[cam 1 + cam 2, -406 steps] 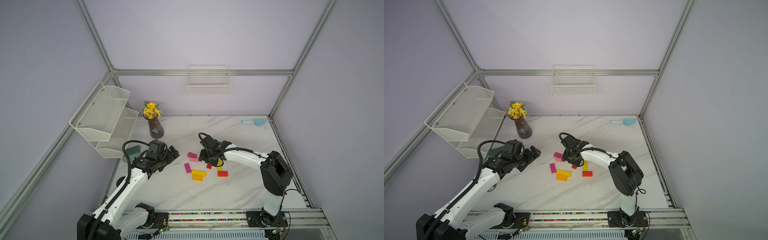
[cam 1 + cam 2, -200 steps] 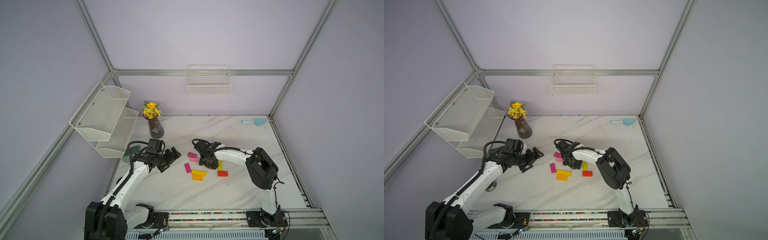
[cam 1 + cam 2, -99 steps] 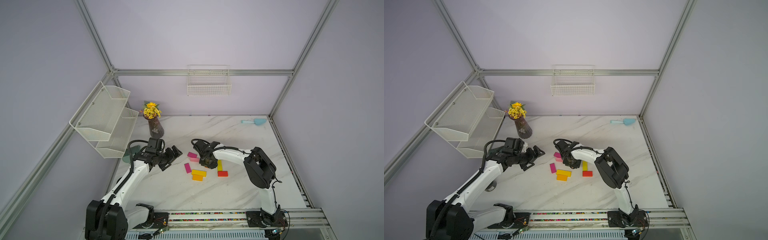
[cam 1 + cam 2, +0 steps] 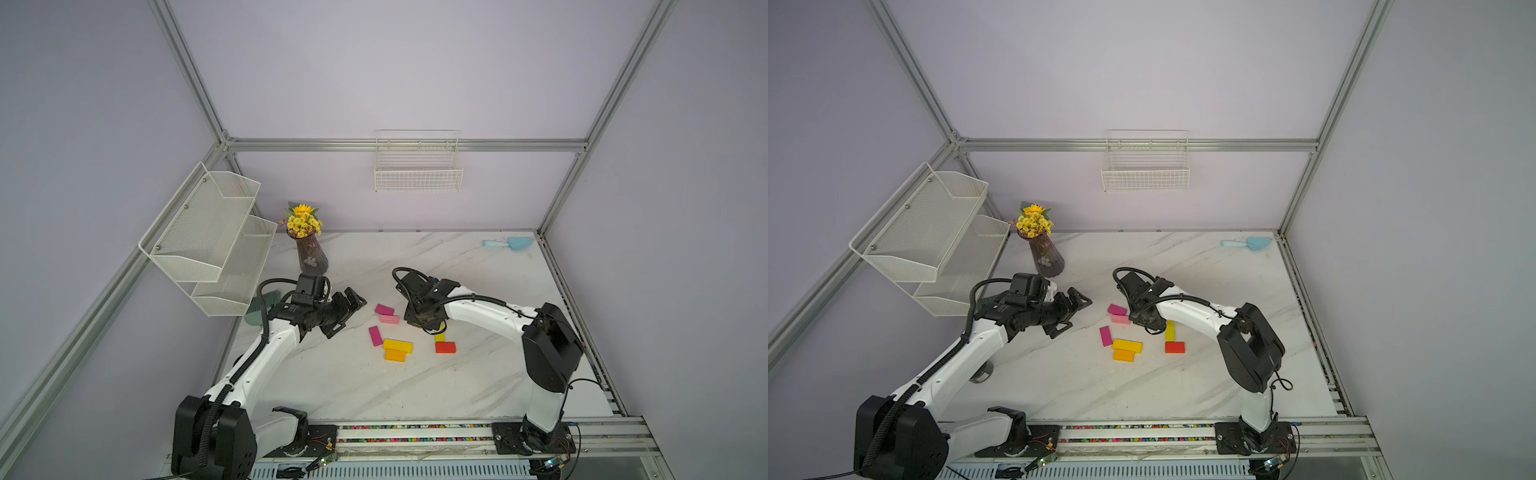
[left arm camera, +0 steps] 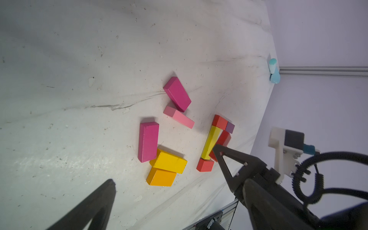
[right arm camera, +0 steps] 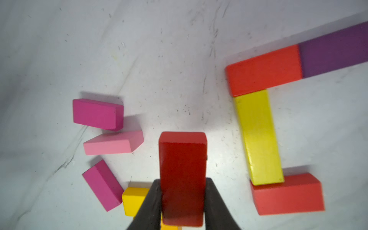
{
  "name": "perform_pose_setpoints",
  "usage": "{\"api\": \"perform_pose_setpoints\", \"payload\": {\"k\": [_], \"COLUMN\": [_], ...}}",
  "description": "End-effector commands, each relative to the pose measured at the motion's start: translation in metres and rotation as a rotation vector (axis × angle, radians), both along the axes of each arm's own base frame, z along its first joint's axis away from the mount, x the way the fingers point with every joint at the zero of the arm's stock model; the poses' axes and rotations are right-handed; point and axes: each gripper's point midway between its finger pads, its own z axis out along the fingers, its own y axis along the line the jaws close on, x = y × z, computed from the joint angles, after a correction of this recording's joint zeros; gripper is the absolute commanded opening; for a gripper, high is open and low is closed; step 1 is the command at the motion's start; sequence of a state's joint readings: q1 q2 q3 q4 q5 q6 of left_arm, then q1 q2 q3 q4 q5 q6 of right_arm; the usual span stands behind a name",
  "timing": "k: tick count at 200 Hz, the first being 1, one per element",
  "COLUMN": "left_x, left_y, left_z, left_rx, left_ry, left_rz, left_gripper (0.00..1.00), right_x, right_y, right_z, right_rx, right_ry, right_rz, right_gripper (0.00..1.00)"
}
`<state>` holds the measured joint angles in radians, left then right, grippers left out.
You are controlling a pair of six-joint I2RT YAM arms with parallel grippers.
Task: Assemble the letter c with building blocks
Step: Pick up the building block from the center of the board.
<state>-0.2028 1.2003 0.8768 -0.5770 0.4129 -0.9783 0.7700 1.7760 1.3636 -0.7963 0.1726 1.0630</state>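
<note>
In the right wrist view my right gripper [image 6: 182,180] is shut on a dark red block [image 6: 182,159], held just above the table. Beside it lie a red block [image 6: 262,69], a purple block [image 6: 334,49], a long yellow block [image 6: 258,137] and another red block [image 6: 286,194], joined in a C-like outline. In both top views the right gripper [image 4: 428,326] hides the held block. Loose blocks lie to its left: magenta [image 4: 384,309], light pink [image 4: 389,319], magenta [image 4: 375,336], yellow [image 4: 397,345] and orange [image 4: 395,355]. My left gripper [image 4: 345,311] hovers open, left of them.
A vase of yellow flowers [image 4: 311,257] stands at the back left, beside a white wire shelf [image 4: 216,241]. A wire basket [image 4: 417,170] hangs on the back wall. A light blue scoop [image 4: 509,243] lies in the far right corner. Coloured beads fill the front rail [image 4: 415,428].
My right gripper has shut on the dark red block. The left arm has barely moved and stays open.
</note>
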Motion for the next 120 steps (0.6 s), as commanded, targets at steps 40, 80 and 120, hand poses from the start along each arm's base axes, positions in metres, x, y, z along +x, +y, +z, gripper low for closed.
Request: {"api": "perform_pose_setpoints", "payload": {"k": [40,80,120], "left_x": [0.016,0.013,0.008], "left_y": [-0.034,-0.07,-0.103], "left_z": [0.022,0.02,0.014], "left_rx": [-0.107,-0.124,-0.111], "left_ry": [-0.051,-0.044,-0.022], "left_rz": [-0.063,-0.122,-0.199], "left_gripper": [1.0,1.0,1.0], "right_x": [-0.039,-0.073,-0.091], "right_y": [-0.117,-0.146,-0.16], "right_z": [-0.01,-0.029,-0.045], "right_rx": [0.043,0.041,0.025], "right_ry": [0.028,0.07,0.092], "right_rz": [-0.295,-0.369,-0.4], "right_gripper": [0.17,0.17,0.17]}}
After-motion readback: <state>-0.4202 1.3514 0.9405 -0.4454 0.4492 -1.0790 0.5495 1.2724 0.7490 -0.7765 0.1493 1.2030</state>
